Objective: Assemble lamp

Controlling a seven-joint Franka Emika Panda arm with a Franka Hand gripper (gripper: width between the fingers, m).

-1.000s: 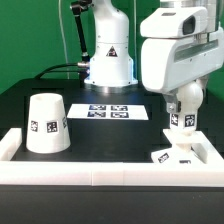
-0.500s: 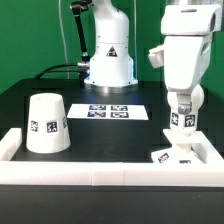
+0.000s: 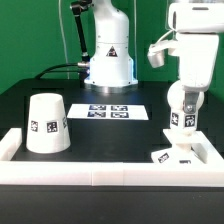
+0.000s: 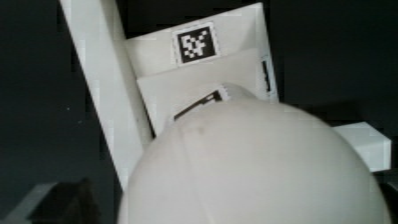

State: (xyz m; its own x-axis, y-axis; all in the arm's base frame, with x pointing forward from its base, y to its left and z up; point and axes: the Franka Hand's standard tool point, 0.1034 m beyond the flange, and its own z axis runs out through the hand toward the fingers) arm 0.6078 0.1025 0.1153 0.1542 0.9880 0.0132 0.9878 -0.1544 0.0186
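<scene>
The white bulb (image 3: 178, 123) stands upright on the flat square base (image 3: 170, 156), at the front of the exterior view's right, against the rail corner. My gripper (image 3: 182, 106) comes down from above and is open round the bulb's top. In the wrist view the bulb's dome (image 4: 249, 165) fills the lower part between my fingers. Beyond it lies the base (image 4: 210, 62) with its tag. The tapered shade (image 3: 46, 123) stands mouth down at the exterior view's left, well away from my gripper.
The marker board (image 3: 110, 111) lies flat in the middle, in front of the arm's pedestal (image 3: 108, 62). The white rail (image 3: 90, 172) runs along the front and turns up both sides; the base rests against its corner on the exterior view's right.
The gripper has turned in place at the bulb. Bulb, base and shade have not moved.
</scene>
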